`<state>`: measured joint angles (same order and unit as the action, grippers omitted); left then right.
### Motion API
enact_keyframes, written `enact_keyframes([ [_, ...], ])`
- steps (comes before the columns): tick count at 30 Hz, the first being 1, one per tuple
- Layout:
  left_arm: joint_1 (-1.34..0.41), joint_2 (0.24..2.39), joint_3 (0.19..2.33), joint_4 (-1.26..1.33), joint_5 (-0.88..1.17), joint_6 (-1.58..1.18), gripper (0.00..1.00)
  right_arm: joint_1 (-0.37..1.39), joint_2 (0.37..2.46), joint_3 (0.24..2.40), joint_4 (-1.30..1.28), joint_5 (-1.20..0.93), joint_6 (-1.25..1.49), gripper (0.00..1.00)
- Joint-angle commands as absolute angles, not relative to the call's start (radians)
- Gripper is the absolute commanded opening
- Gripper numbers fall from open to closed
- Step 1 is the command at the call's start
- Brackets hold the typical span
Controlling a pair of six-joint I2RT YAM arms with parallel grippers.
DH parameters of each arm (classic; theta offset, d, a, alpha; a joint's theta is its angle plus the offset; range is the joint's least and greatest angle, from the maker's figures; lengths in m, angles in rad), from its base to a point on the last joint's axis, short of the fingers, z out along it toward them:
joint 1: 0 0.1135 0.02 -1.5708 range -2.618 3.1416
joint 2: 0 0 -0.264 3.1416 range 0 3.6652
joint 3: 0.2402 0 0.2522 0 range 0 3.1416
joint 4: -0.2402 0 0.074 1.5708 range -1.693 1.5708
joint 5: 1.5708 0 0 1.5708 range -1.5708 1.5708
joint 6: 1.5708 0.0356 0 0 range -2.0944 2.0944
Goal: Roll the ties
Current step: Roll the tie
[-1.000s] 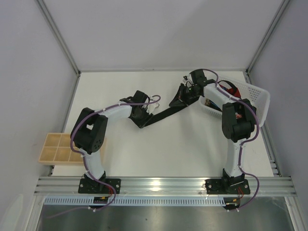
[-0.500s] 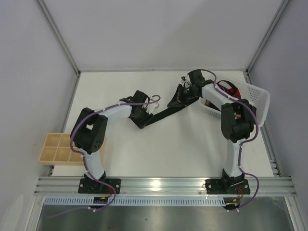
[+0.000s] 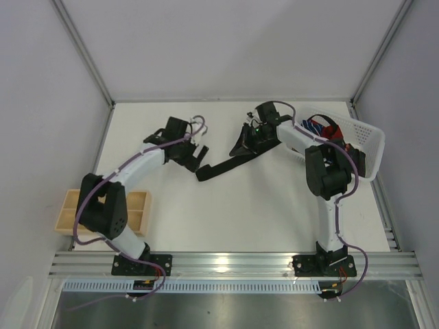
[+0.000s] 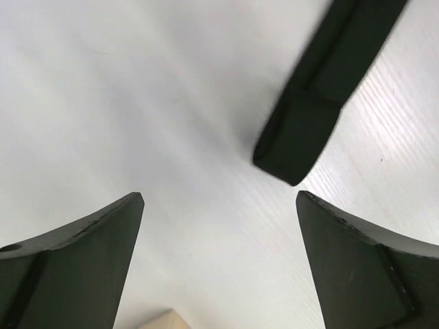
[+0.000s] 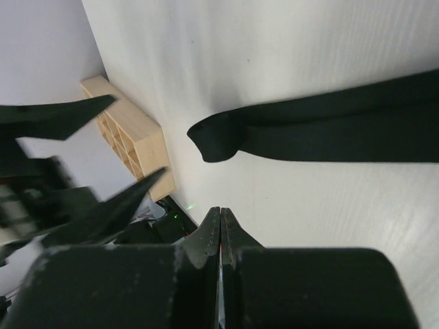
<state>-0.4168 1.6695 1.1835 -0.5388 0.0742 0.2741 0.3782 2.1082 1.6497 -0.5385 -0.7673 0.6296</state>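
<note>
A plain black tie (image 3: pixel 230 161) lies slantwise across the middle of the white table, its narrow end folded over on itself (image 4: pixel 298 137). My left gripper (image 4: pixel 219 199) hovers open just short of that folded end with nothing between its fingers; in the top view the left gripper (image 3: pixel 197 156) is up and left of the tie's tip. My right gripper (image 5: pixel 221 214) is shut and empty, over the middle of the tie. The tie's strip (image 5: pixel 329 123) runs across the table beyond its fingertips. More ties, red (image 3: pixel 333 130) and blue (image 3: pixel 315 125), lie in the basket.
A white lattice basket (image 3: pixel 363 140) stands at the right rear of the table. A wooden compartment tray (image 3: pixel 103 212) sits off the left edge, partly behind the left arm. Grey walls close in the back and both sides.
The left gripper has opened, let go of the tie's narrow end and pulled back up and left. The right gripper has shifted left.
</note>
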Motion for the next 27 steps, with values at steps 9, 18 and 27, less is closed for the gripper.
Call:
enact_keyframes([
  [9, -0.223, 1.238, 1.056, -0.391, 0.167, -0.185, 1.0, 0.537, 2.27, 1.842, -0.506, -0.775, 0.673, 0.0],
  [18, -0.06, 1.267, 0.904, -0.267, 0.557, -0.5, 0.93, 0.592, 2.338, 1.893, -0.518, -0.756, 0.669, 0.0],
  [27, -0.061, 1.239, 0.767, -0.147, 0.612, -0.607, 0.89, 0.58, 2.368, 1.916, -0.557, -0.738, 0.634, 0.0],
])
